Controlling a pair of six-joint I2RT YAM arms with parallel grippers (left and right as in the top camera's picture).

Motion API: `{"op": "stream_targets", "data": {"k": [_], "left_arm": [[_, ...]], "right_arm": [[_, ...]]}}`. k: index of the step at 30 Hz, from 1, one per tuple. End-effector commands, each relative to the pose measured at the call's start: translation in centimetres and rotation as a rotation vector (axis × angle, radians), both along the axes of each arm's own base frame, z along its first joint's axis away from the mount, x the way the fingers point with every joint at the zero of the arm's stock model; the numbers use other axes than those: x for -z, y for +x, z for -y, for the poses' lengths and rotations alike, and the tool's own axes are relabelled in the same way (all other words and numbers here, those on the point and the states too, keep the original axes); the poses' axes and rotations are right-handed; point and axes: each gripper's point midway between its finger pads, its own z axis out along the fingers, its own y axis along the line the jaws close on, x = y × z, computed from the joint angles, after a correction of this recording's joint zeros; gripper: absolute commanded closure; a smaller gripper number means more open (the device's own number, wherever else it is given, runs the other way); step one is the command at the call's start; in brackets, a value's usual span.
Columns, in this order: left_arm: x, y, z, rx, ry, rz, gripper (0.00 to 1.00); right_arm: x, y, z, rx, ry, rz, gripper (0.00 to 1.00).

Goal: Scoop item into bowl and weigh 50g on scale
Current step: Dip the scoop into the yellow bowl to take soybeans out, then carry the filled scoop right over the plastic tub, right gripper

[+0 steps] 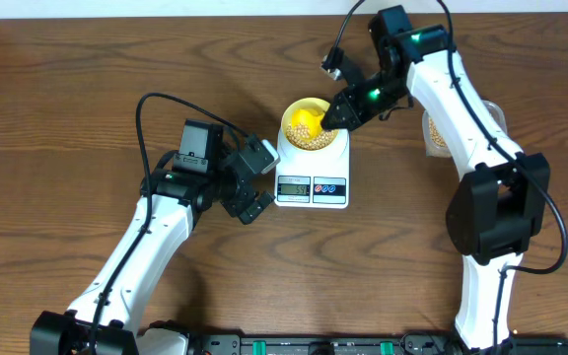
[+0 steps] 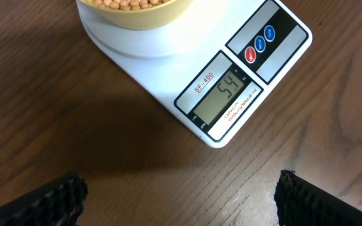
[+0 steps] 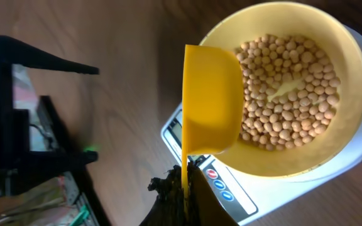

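- Across the worktop (image 1: 67, 118), step in hand (judged): fine weighing. The display (image 2: 222, 97) reads 54, over target, so the next move calls for lifting a few beans back out without leaning on the bowl.
- Left tool (image 1: 262, 183): nearest. Jaws wide apart and holding nothing, it hovers low just beside the scale's left front, arm bent, facing the display.
- Scale (image 1: 312, 182): mid-worktop, carrying the bowl.
- Bowl (image 3: 351, 81): on the platform, with beans (image 3: 288, 94) covering its bottom.
- Right tool (image 1: 341, 108): clamped on the scoop's handle. The arm reaches in from the far right with the wrist rolled, and the scoop (image 3: 212, 100) is tipped on edge over the bowl's rim. No beans are visible in it.
- Container (image 1: 432, 133): far right, half hidden behind the right arm.
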Motion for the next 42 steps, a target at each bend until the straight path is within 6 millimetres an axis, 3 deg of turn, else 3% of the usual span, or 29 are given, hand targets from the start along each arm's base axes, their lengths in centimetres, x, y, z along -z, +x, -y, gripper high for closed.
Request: {"op": "stream_targets", "data": {"k": [1,8,14,22,31,32,42], "left_arm": [[-0.5,0.0,0.0,0.013,-0.009,0.017,0.02],[-0.5,0.0,0.0,0.013,-0.009,0.017,0.02],[-0.5,0.0,0.0,0.013,-0.009,0.017,0.02],[-0.5,0.0,0.0,0.013,-0.009,0.017,0.02],[-0.5,0.0,0.0,0.013,-0.009,0.017,0.02],[-0.5,0.0,0.0,0.013,-0.009,0.017,0.02],[-0.5,0.0,0.0,0.013,-0.009,0.017,0.02]], "right_arm": [[-0.6,0.1,-0.1,-0.002,0.099,-0.036,0.99],[-1.6,0.1,1.2,0.025,0.162,-0.075,0.99],[-3.8,0.4,2.7,0.060,0.238,-0.073,0.99],[-6.4,1.1,6.2,0.139,0.264,-0.038,0.99],[-7.4,0.8,12.7,0.253,0.228,-0.030,0.99],[-7.4,0.7,14.2,0.274,0.225,-0.036,0.99],[-5.1,-0.7,23.1,0.461,0.061,-0.126,0.99]]}}
